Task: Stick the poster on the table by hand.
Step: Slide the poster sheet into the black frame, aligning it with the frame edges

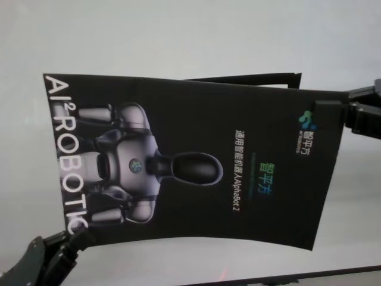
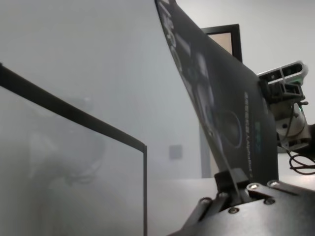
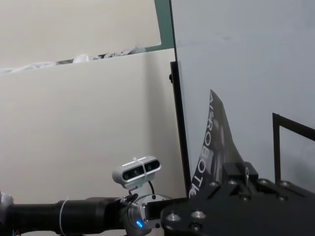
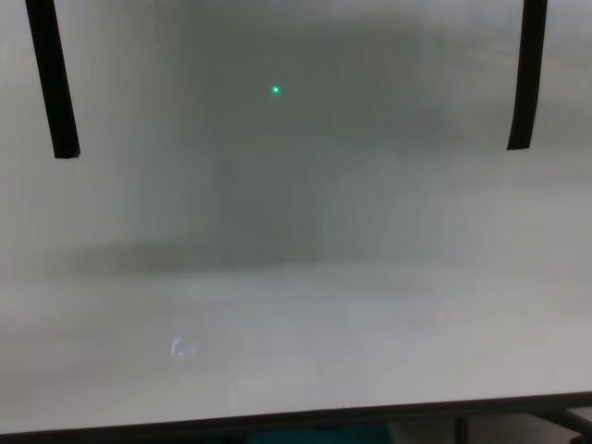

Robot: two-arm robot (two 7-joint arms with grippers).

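Fingers of the left hand (image 1: 76, 237) — blocky black mechanical gripper — are pinched on the near-left corner of the poster (image 1: 190, 161), a large glossy black rectangular sheet. Fingers of the right hand (image 1: 336, 113) are clamped on the far-right corner, beside the small teal logo. Held between the two, the poster hangs above the table (image 1: 178, 36), a wide pale grey-white top with a thin dark edge; the left wrist view shows the sheet tilted and clear of the surface. Left arm enters low from the near left, right arm from the right edge. Lettering reads "AI² ROBOTIC" along the left margin and "AlphaBot 2" — beside a grey-white robot picture. Two narrow black strips (image 4: 55, 83) lie on the table.
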